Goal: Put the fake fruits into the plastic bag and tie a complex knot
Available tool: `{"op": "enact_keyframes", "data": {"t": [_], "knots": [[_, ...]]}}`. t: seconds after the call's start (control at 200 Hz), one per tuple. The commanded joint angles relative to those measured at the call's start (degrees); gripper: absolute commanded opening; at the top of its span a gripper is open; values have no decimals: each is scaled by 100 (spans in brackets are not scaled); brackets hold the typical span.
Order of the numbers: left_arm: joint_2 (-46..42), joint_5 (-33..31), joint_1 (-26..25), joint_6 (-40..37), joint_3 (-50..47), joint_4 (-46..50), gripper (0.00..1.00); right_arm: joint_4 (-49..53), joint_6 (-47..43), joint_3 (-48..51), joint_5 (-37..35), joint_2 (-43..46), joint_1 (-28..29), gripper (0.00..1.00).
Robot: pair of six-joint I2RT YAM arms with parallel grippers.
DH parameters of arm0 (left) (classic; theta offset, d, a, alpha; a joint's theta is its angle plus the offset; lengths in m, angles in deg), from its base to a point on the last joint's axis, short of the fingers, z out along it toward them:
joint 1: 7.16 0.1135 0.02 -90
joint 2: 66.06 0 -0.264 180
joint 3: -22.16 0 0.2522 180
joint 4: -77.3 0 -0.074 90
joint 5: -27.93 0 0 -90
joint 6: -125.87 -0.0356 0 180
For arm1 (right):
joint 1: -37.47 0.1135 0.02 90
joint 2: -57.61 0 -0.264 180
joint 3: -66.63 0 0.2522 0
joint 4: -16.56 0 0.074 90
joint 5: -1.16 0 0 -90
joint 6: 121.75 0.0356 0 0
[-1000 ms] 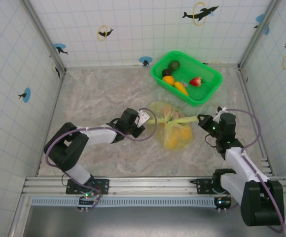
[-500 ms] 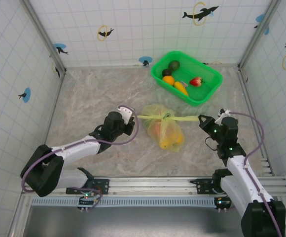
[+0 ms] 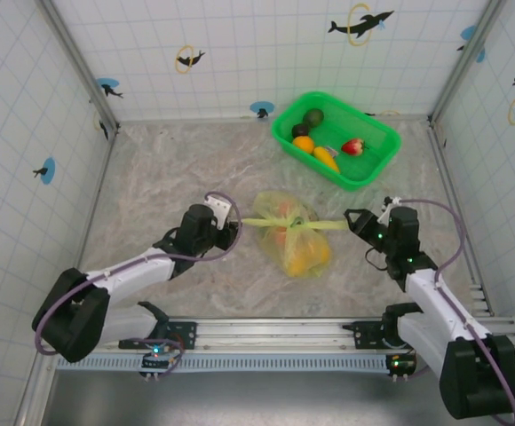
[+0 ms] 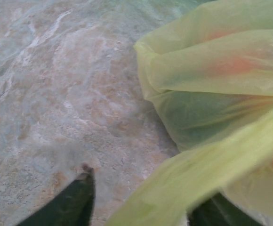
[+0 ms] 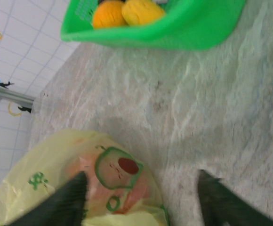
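Both sets stand spread wide: left fingers [image 4: 75, 202] straddle a flat, filmy yellow strip [image 4: 207, 165] of the crinkled bag [image 3: 300, 244]; right fingers [image 5: 68, 200] hold nothing.

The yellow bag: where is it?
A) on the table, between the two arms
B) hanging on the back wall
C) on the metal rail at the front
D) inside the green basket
A: the bag lies on the table, nearer the camera than the basket and apart from it.
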Motion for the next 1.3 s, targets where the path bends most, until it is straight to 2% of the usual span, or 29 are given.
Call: {"op": "enact_keyframes", "data": {"t": [0.0, 0.075, 0.14, 0.205, 0.26, 0.365, 0.415, 0.48, 0.54, 0.61, 0.701, 0.741, 0.856, 0.906, 0.986, 1.051, 1.096, 1.131, 1.186, 1.256, 1.296], "knots": [[-507, 481, -58, 98, 124, 560, 97, 445, -504, -393, -511, 428, -16, 100], [-868, 585, -58, 88, 111, 874, 98, 830, -844, -675, -516, 656, -117, 100], [-1224, 576, -58, 63, 87, 1085, 98, 1167, -1158, -937, -820, 843, -96, 100], [-1686, 264, -59, 240, -13, 1111, 98, 1267, -1764, -1088, -965, 1012, -56, 100], [-2191, -399, -44, 428, -185, 982, 98, 1347, -2283, -1146, -1246, 1140, 2, 100], [-3113, -2141, -45, 708, -689, 239, 98, 1290, -2160, -912, -2456, 1166, 47, 100], [-3380, -2829, -41, 461, -985, -346, 98, 892, -2265, -673, -2588, 1244, 47, 100], [-3520, -3160, 13, -178, -1406, -1117, 98, 81, -2690, -224, -2570, 1443, 48, 100], [-3424, -2967, 192, -654, -1646, -1514, 98, -695, -2992, 280, -2625, 1553, 35, 100], [-2978, -2660, 649, -1000, -1792, -1721, 98, -1180, -3095, 672, -2939, 1453, 27, 100], [-2116, -2141, 1697, -464, -1887, -2023, 98, -1769, -3580, 1112, -2900, 1093, 21, 100], [-1724, -1993, 1961, -375, -2037, -2382, 98, -2100, -3747, 1342, -3083, 899, 13, 100], [-615, -2336, 2316, -959, -2156, -3287, 98, -2981, -3721, 1872, -3767, 230, -74, 100], [-161, -2282, 2549, -1064, -2088, -3333, 98, -3214, -3822, 1948, -3547, -42, -150, 100], [366, -2178, 2973, -511, -2113, -3567, 98, -3624, -3545, 1956, -3496, -552, -202, 100], [622, -2025, 3133, -475, -2433, -4443, 98, -3870, -3403, 1899, -3524, -954, -300, 100], [855, -1992, 3219, -396, -2707, -5414, 98, -4244, -3494, 1930, -3468, -1266, -354, 100], [1068, -1840, 3288, -384, -2848, -5982, 98, -4701, -3582, 2015, -3345, -1539, -408, 100], [1394, -1541, 3445, -303, -2849, -6188, 98, -5642, -3601, 2272, -2919, -1870, -568, 100], [1941, -1394, 3534, -254, -3117, -7401, 98, -6360, -3648, 2451, -2742, -2236, -660, 100], [1878, -1351, 3550, -246, -3024, -7054, 98, -6179, -3605, 2379, -2677, -2298, -704, 100]]}}
